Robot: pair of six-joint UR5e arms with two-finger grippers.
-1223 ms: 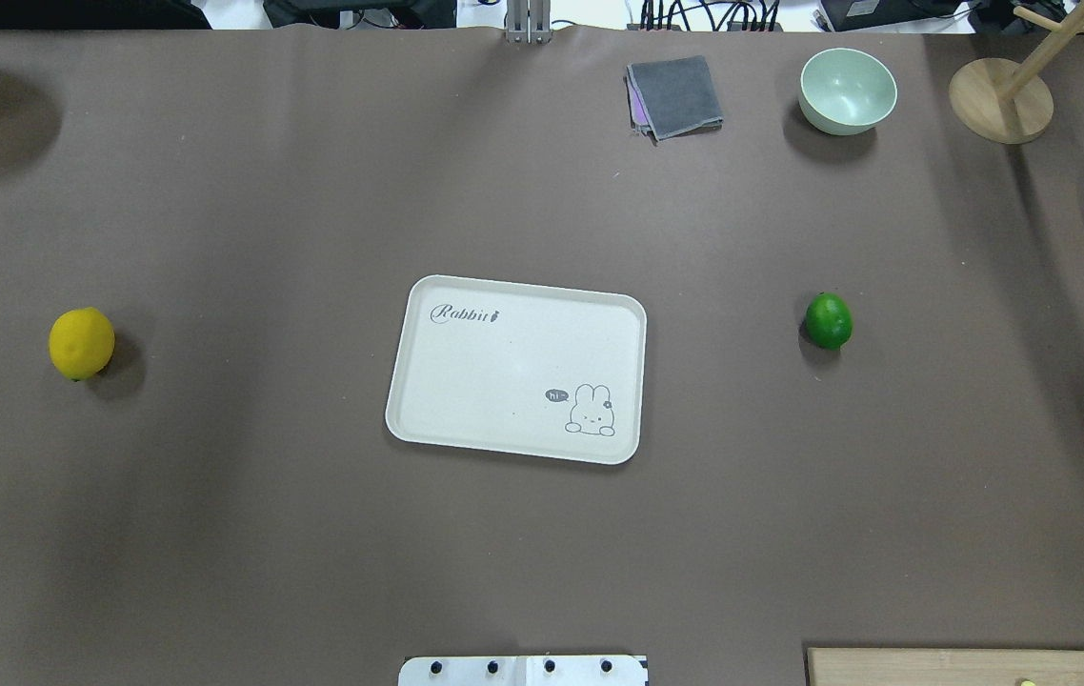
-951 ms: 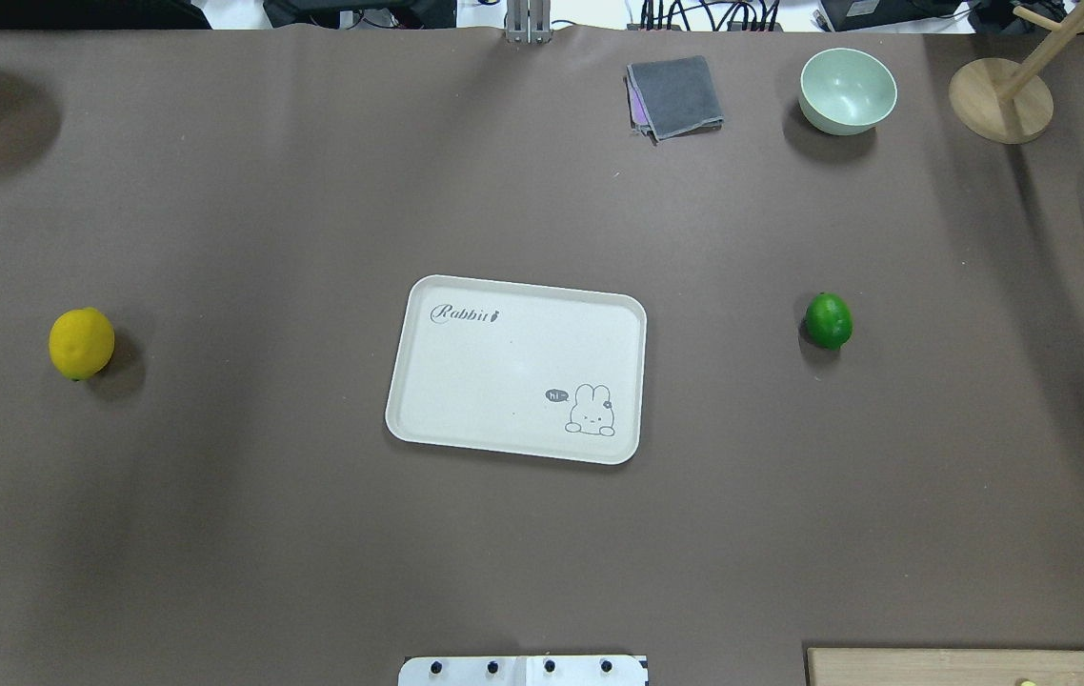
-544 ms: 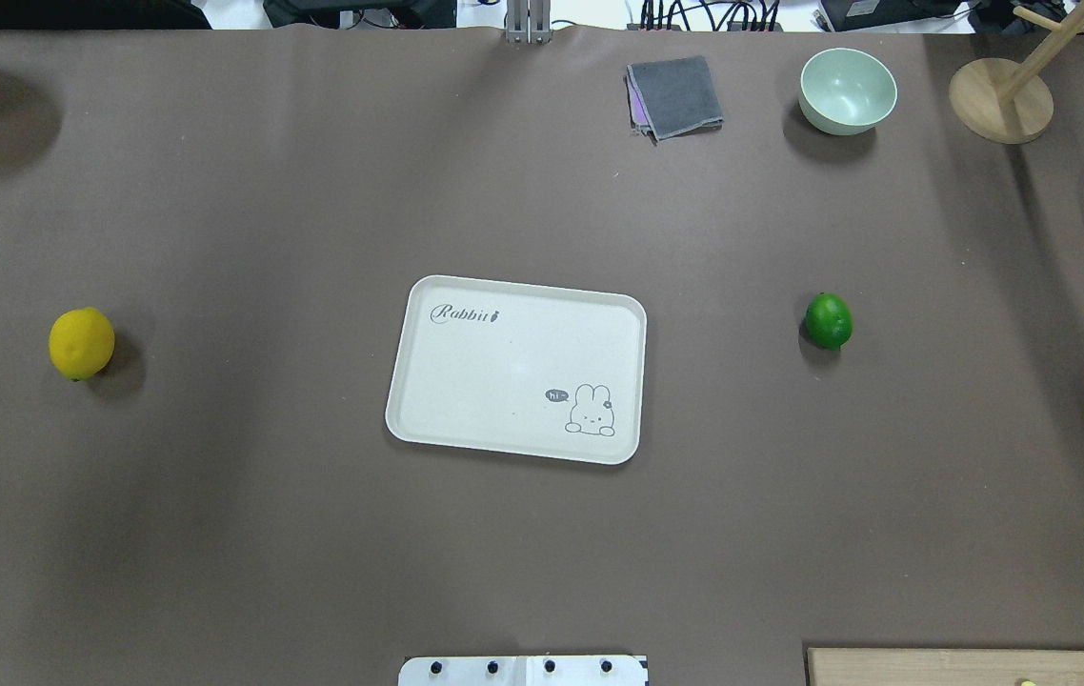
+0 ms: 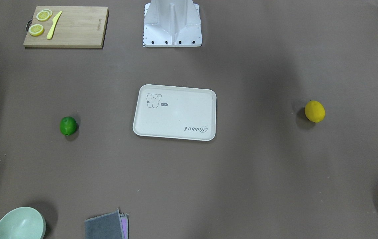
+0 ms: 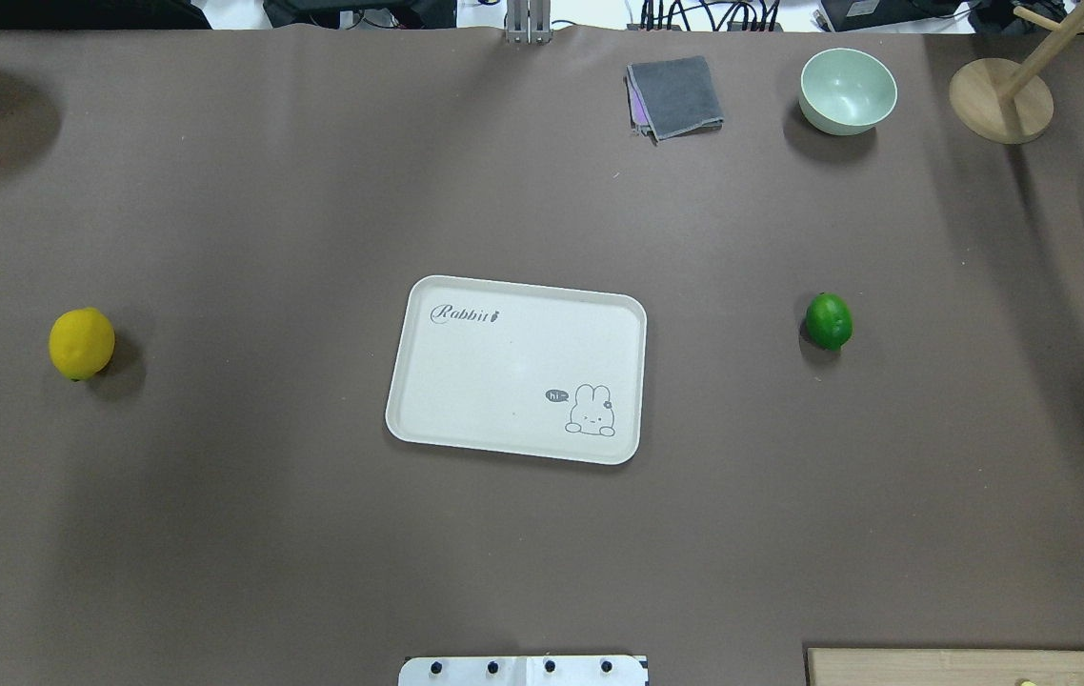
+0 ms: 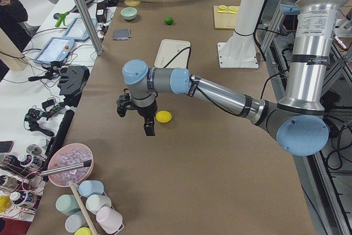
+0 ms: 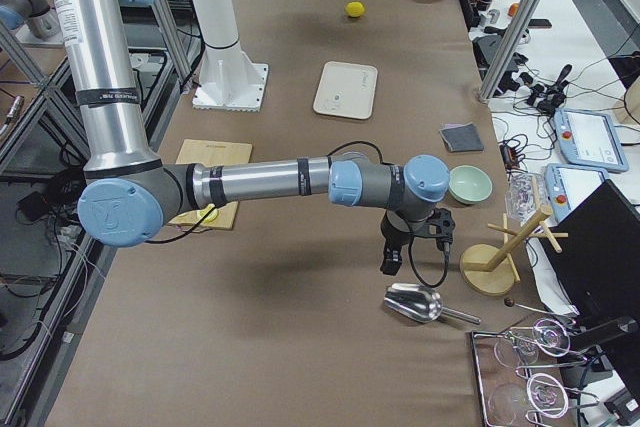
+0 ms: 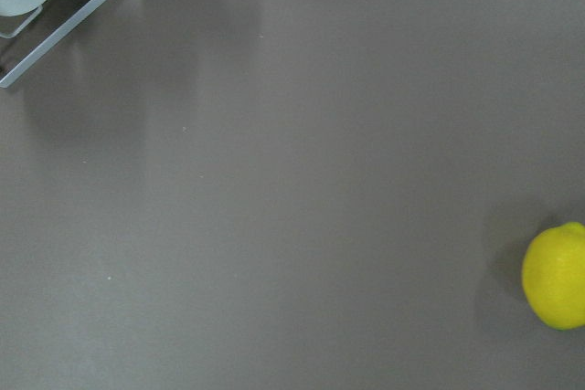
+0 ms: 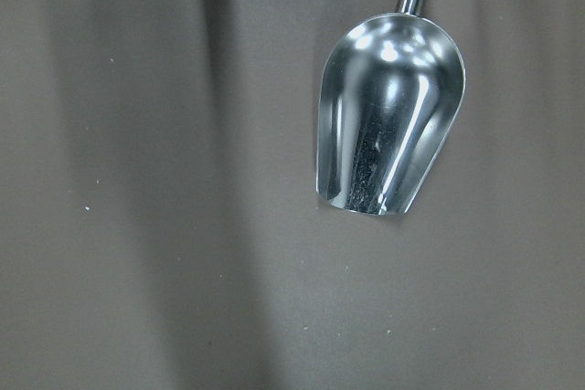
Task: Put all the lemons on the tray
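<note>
Across the overhead pictures no change shows: the yellow lemon (image 5: 82, 343), green lemon (image 5: 829, 320) and tray (image 5: 504, 381) show no shift. At most the soft shadows on the table (image 5: 542, 572) drift, too faintly to be sure.

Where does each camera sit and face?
Front-facing: across the table, facing the robot's base; tray central.
Overhead: above the table, looking down; base edge only; shares that tray.
Exterior left: table's left end; left gripper near yellow lemon.
Exterior right: right end; right gripper near scoop.
Left wrist: looks down; no gripper; shares yellow lemon.
Right wrist: looks down; no gripper; shares the scoop.
</note>
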